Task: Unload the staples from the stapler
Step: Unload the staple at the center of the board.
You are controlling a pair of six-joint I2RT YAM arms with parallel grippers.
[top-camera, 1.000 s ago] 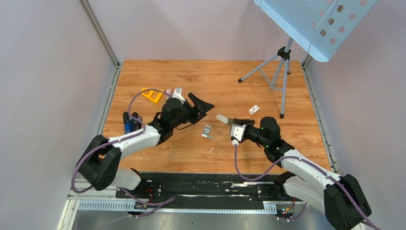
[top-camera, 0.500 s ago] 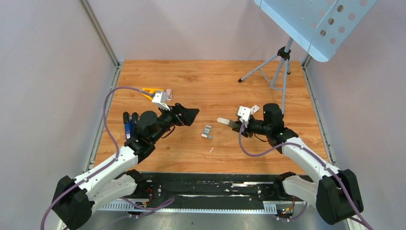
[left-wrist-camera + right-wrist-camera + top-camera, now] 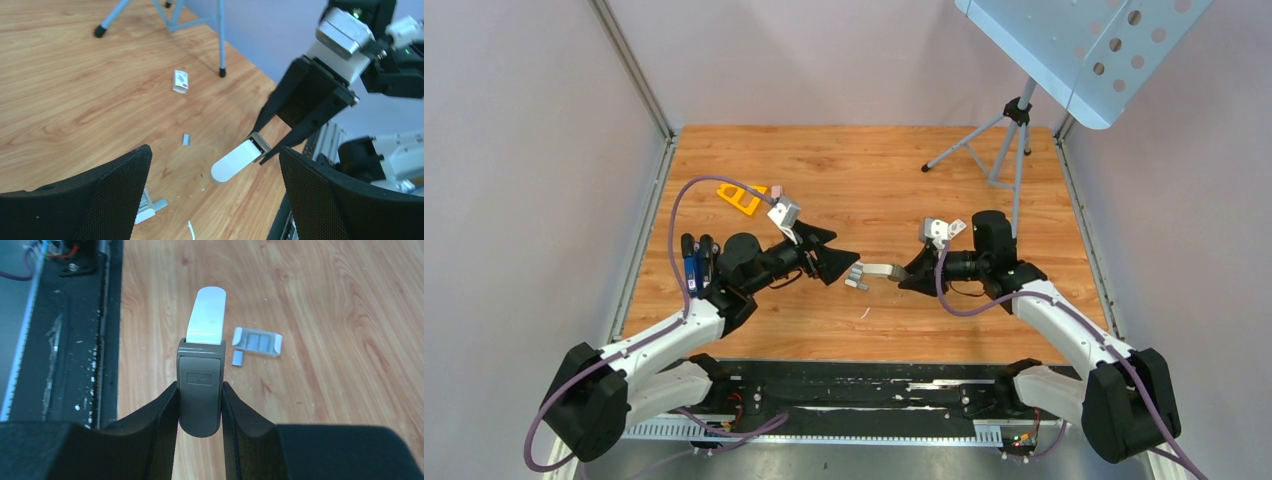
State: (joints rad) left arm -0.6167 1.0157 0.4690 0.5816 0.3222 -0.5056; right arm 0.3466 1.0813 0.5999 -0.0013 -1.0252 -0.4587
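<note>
My right gripper [image 3: 912, 274] is shut on the rear of the stapler [image 3: 201, 385], a slim dark grey body with a white front end [image 3: 882, 270]. It holds the stapler level well above the table, pointing left. The staples [image 3: 257, 341], a short ribbed silvery-grey bar, lie on the wood just past the stapler's tip [image 3: 856, 270]. A small loose grey piece [image 3: 238, 358] lies beside them. My left gripper [image 3: 840, 256] is open and empty and faces the stapler's white tip [image 3: 235, 162]. Its left finger [image 3: 95, 200] partly hides the staples.
A thin white sliver [image 3: 191, 230] lies near the staples. A small white box [image 3: 180, 81] and a tripod [image 3: 1014, 160] stand behind my right arm. An orange piece [image 3: 740, 197] and blue tools [image 3: 692, 262] are at the left. A black rail [image 3: 864, 385] runs along the near edge.
My left arm turned its gripper and rose a little with its jaws open. My right arm turned the stapler and brought it left, closer to the staples.
</note>
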